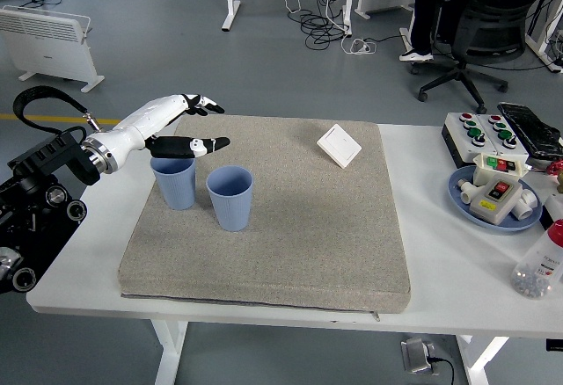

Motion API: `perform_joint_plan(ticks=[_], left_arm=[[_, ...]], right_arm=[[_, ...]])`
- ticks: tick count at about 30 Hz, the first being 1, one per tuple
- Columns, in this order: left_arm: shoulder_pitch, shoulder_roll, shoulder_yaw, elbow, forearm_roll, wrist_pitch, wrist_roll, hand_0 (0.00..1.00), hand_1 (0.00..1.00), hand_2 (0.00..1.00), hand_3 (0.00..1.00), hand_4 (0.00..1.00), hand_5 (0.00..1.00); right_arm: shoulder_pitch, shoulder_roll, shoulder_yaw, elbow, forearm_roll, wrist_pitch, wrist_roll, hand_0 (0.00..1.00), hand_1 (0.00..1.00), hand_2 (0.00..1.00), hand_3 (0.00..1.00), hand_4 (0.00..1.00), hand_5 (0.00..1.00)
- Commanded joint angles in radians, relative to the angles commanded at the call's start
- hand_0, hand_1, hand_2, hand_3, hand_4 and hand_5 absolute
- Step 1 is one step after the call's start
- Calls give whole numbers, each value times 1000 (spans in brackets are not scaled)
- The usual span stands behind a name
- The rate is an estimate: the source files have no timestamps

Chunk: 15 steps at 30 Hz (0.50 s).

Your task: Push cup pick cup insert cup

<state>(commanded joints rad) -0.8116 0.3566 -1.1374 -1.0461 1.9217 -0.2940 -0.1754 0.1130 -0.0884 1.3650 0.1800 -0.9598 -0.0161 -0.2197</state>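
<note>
Two blue ribbed cups stand upright on a grey mat (290, 218). The left cup (174, 186) is close beside the right cup (230, 198), a small gap between them. My left hand (195, 125) hovers above the left cup, fingers spread and pointing right, holding nothing. Its thumb (198, 146) lies just over the left cup's rim. The right arm does not show.
A small white square card (339, 145) lies at the mat's far right. On the table's right stand a button box (479, 134), a blue plate (459, 193) with switch boxes, and a clear bottle (540, 262) with a red cap. A black office chair stands beyond.
</note>
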Motion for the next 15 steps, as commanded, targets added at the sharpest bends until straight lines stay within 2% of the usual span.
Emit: perform_joint_plan(ticks=[1,2,7,8,15], left_arm=[[-25,-6,28,24,26,-12,4,842,870,946,888,923,701],[-49,-14,54,47,48,-23,9,884,908,998,937,998,681],[-138,-53,164,147,125,-78,30,884,908,998,937,998,681],[-152,-62,183,165,139,-90,33,890,924,998,991,998,594],[-200,-104,257,244,175,-114,29,880,925,998,976,998,584]], right_arm=[[-1,0,-2,0,1,0,0,771,683,718,574,127,499],[-1,0,-4,0,1,0,-1,770,683,717,574,128,497],[-2,-1,-12,0,8,-1,-2,770,683,717,574,128,497],[-2,-2,-14,0,9,-2,-2,770,683,716,574,128,496],[0,-4,-19,0,12,-3,-2,770,683,716,574,128,495]])
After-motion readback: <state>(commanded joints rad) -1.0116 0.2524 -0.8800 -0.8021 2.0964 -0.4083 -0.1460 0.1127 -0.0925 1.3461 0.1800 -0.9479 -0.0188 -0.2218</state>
